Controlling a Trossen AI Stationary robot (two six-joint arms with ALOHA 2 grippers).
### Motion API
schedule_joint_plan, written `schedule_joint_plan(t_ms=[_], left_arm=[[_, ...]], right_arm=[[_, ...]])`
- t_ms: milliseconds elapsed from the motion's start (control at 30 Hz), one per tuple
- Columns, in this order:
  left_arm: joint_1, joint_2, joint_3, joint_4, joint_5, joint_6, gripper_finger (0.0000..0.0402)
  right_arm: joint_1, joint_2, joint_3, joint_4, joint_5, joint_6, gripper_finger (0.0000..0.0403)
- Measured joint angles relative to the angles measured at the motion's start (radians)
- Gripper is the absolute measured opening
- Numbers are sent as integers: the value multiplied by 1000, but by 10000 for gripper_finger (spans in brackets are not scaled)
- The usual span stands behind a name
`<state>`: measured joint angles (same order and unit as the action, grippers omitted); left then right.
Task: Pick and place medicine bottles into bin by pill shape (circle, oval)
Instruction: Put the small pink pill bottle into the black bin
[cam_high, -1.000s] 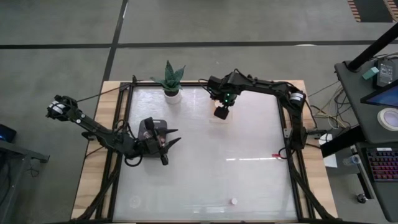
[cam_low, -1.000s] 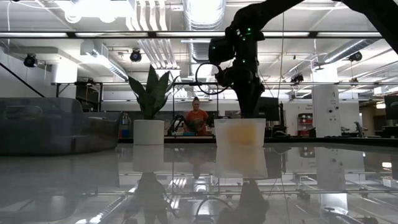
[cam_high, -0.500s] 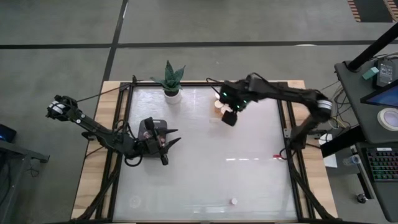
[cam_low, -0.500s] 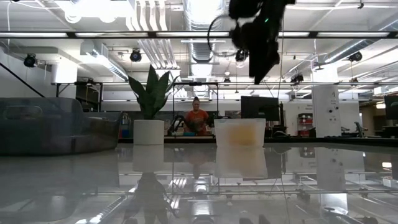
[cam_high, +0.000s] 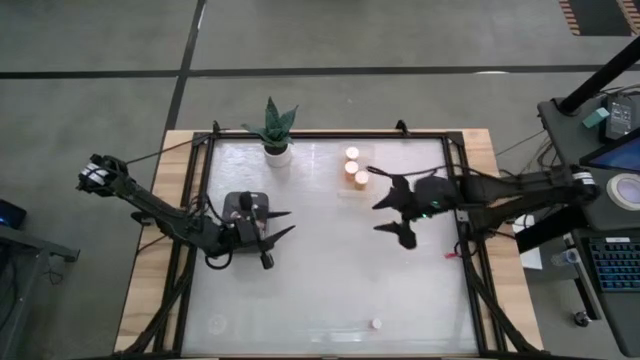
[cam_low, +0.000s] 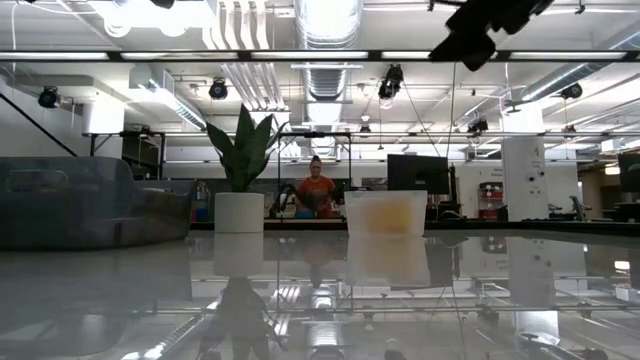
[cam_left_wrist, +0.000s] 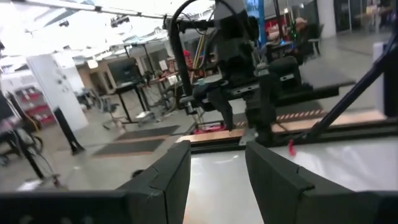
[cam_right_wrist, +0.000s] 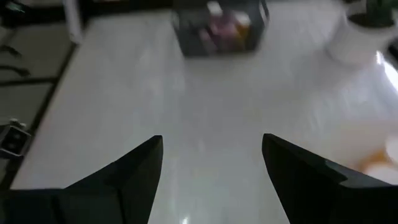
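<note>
Three medicine bottles (cam_high: 353, 167) with white caps stand in the clear bin (cam_high: 343, 190) at the table's far middle; in the low view this bin (cam_low: 385, 213) shows orange inside. The dark bin (cam_high: 243, 204) on the left holds more bottles (cam_right_wrist: 221, 26). One more bottle (cam_high: 376, 323) stands alone near the front edge. My left gripper (cam_high: 291, 221) hovers open just right of the dark bin, with nothing between its fingers (cam_left_wrist: 169, 177). My right gripper (cam_high: 376, 217) hangs open and empty above the table's right half, right of and nearer than the clear bin.
A white pot with a green plant (cam_high: 273, 135) stands at the far edge, left of the clear bin. A black frame (cam_high: 455, 180) borders the white tabletop. A small red mark (cam_high: 447, 253) lies by the right edge. A person (cam_low: 317, 190) sits in the room beyond.
My right gripper has drawn away from above the clear bin, rising and swinging toward the table's right edge and a little nearer. The bottles in the clear bin, hidden under it before, now show.
</note>
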<state>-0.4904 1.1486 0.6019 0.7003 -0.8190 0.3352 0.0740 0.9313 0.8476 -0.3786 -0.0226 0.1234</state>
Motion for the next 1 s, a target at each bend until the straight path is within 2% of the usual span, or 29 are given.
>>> schedule_joint_plan(t_ms=[200,400,567,733,867,1000], left_arm=[[0,118,110,-2,0,-80,139],[-7,251,283,-32,1,-104,139],[-9,354,471,-298,3,-269,139],[-12,481,683,-611,13,-467,139],[-13,584,835,-744,96,-555,139],[-13,674,960,-801,187,-567,139]], right_arm=[[56,-157,-175,233,5,-111,265],[71,-278,-300,347,7,-200,265],[71,-366,-382,423,8,-263,265],[71,-440,-390,438,-6,-299,265],[92,-488,-400,435,-30,-299,265],[136,-518,-428,436,-30,-293,265]])
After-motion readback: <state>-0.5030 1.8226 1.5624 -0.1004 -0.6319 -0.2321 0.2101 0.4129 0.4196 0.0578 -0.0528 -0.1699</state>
